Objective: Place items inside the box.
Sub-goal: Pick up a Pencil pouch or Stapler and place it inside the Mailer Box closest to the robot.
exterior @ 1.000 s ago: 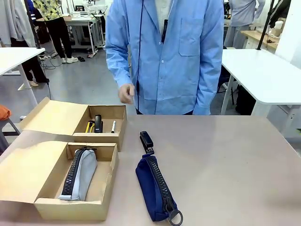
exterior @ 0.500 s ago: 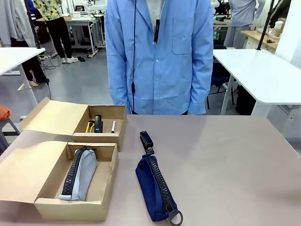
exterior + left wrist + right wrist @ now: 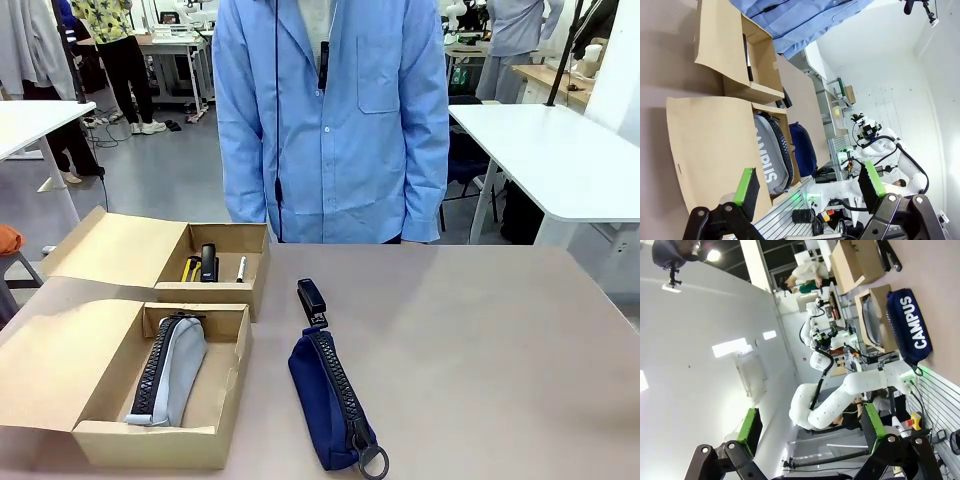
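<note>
Navy pouch (image 3: 330, 405) (white lettering (image 3: 916, 330)), tan box (image 3: 60, 370)

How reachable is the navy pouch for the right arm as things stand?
Probably yes: the navy pouch lies on bare table, nothing on it, its right side free. The near box and stapler sit left and at its far end. The right gripper is open and empty.

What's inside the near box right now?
A pale grey zip pouch lies lengthwise in the near box, zipper toward its lid flap. Whatever is beneath the pouch is covered.
</note>
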`<state>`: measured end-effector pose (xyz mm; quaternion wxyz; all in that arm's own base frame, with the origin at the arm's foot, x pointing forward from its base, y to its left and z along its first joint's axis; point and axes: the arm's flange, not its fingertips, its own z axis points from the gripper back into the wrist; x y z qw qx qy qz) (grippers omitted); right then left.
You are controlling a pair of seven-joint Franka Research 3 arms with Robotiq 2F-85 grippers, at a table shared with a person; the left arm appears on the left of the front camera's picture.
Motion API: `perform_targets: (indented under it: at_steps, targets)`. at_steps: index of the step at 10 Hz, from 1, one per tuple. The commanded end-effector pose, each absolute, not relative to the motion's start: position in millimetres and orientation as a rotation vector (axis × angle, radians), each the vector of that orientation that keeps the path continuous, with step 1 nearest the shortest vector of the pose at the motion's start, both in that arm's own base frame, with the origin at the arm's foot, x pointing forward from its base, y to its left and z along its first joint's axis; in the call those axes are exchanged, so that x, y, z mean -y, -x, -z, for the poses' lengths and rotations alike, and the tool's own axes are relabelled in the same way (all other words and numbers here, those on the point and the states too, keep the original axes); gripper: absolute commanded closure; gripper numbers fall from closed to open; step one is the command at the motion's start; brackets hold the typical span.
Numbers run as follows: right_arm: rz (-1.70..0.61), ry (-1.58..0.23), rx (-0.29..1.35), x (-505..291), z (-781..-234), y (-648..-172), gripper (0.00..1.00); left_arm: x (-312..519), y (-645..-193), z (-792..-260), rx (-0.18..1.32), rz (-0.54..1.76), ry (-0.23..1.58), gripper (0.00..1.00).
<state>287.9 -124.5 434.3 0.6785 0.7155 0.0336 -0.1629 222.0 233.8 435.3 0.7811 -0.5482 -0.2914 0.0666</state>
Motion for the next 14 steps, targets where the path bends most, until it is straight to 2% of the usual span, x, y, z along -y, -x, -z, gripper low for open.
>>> perform_targets:
  at_steps: [1, 8, 11, 14]
  targets:
    - [0.349, -1.6, -0.08, 126.0, -434.0, -284.3, 0.0, -233.6, -222.2, -437.1, 0.651, -0.13, 1.193, 0.0]
    - [0.366, -1.609, -0.078, 124.5, -434.0, -287.7, 0.0, -233.6, -222.2, -437.1, 0.651, -0.13, 1.193, 0.0]
    - [0.156, -1.259, -0.081, 11.9, -502.3, -366.6, 0.0, -233.6, -222.2, -437.1, 0.651, -0.13, 1.193, 0.0]
    - [-0.029, -0.78, -0.141, -139.0, -505.2, -407.4, 0.0, -233.6, -222.2, -437.1, 0.651, -0.13, 1.193, 0.0]
